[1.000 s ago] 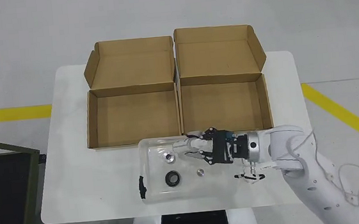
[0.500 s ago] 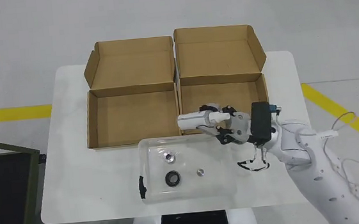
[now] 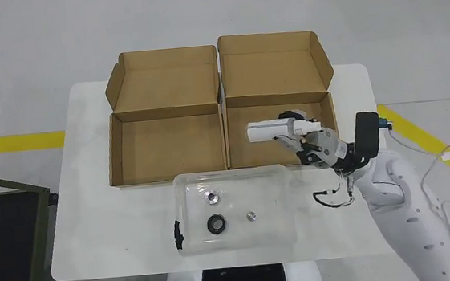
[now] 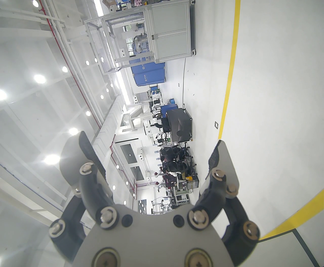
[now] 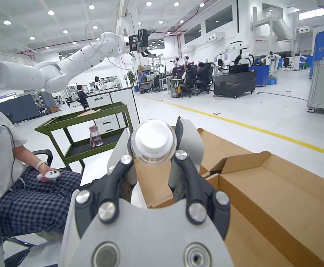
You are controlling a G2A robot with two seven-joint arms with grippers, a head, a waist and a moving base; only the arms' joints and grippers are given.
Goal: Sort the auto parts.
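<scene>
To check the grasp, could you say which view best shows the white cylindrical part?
Top view: the white part shows full length in the right pincer over the right box. Right wrist view shows its end; left wrist view faces away.

Right arm stretched forward, wrist turned inward. Right gripper [image 3: 299, 136] jaws clamped on a white cylinder [image 3: 263, 130], held roughly level. Left arm raised high, left gripper [image 4: 150, 141] jaws spread wide apart.

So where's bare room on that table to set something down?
Left box and right box are bare inside; the tool holds a white part over the right one. The table left of box and bin is free. The bin holds three parts.
</scene>
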